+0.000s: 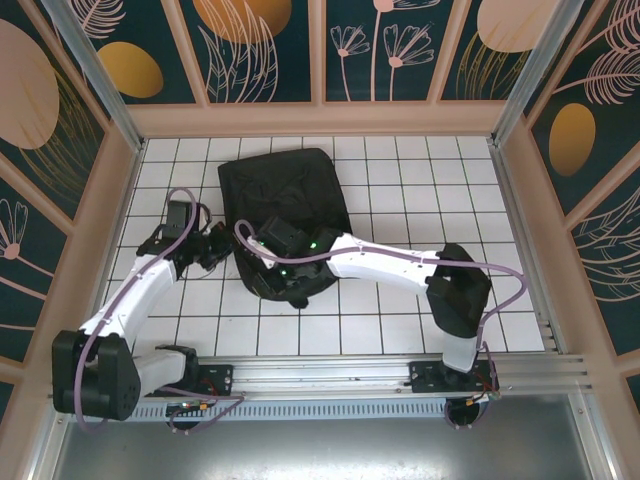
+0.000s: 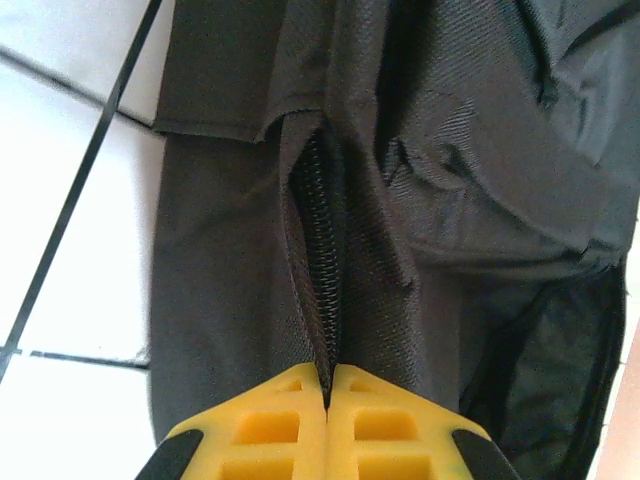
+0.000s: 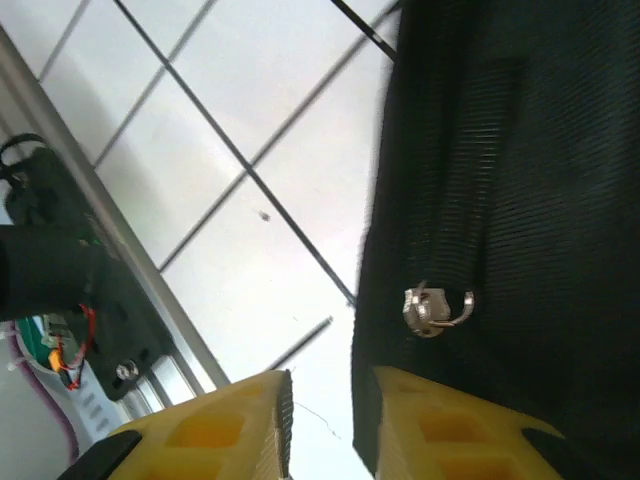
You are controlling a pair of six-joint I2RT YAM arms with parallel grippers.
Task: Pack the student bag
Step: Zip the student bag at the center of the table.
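Observation:
The student bag [image 1: 285, 195] is a large black fabric backpack lying flat on the white tiled table, left of centre. My left gripper [image 1: 222, 252] sits at the bag's left edge. In the left wrist view its yellow fingers [image 2: 270, 420] are shut on the bag's black zipper seam [image 2: 322, 230]. My right gripper [image 1: 295, 292] is at the bag's near edge. In the right wrist view it [image 3: 330, 385] is open, the bag's edge [image 3: 500, 180] lying against the right finger [image 3: 440, 420], with a silver zipper slider [image 3: 432, 310] just beyond the fingertip.
A wooden frame with patterned panels [image 1: 320, 60] walls the table on three sides. An aluminium rail [image 1: 330, 375] carrying both arm bases runs along the near edge. Bare tiles [image 1: 420, 180] lie to the right of the bag.

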